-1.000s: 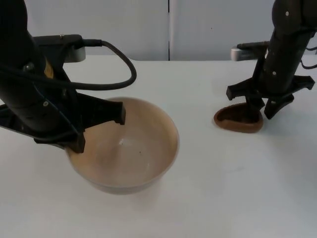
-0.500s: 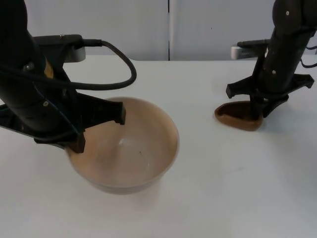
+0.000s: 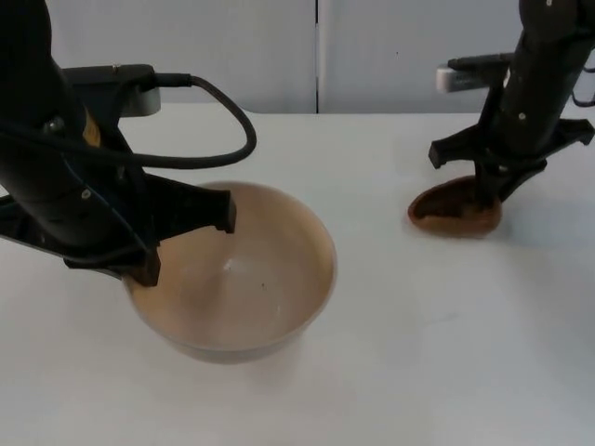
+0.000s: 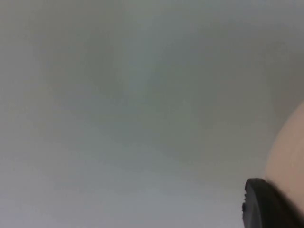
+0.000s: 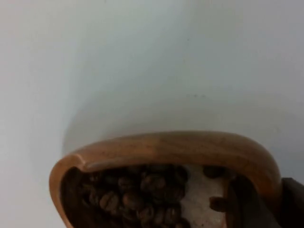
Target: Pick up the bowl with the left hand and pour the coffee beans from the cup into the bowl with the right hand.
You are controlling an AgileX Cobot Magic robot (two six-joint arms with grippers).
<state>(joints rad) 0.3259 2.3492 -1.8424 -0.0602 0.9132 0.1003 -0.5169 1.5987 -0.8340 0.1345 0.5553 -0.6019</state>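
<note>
Top view gives you the clearest read of both arms. Your left arm comes down from the far left corner and bends low over the near left part of the white desk (image 3: 409,353), its left tool (image 3: 186,243) set across the left rim of the tan bowl (image 3: 251,279). One finger (image 3: 226,216) hangs inside the bowl at its far left edge and another sits outside the rim nearer you, so the tool straddles the wall and is clamped on the rim. The bowl is held above the desk, upright, its inside bare. In the left wrist view you see a black fingertip (image 4: 266,204) touching the pale curve of the bowl (image 4: 289,152).

Your right arm drops steeply from the far right corner. The right tool (image 3: 493,186) is closed on the far rim of the brown wooden cup (image 3: 456,212), which is being lifted off the right side of the desk, well apart from the bowl and tilted so its mouth faces left and toward you. The right wrist view shows the cup (image 5: 180,147) with dark coffee beans (image 5: 137,190) piled inside, and one finger (image 5: 244,199) reaching down inside the cup.

No writing or label can be read on anything.
</note>
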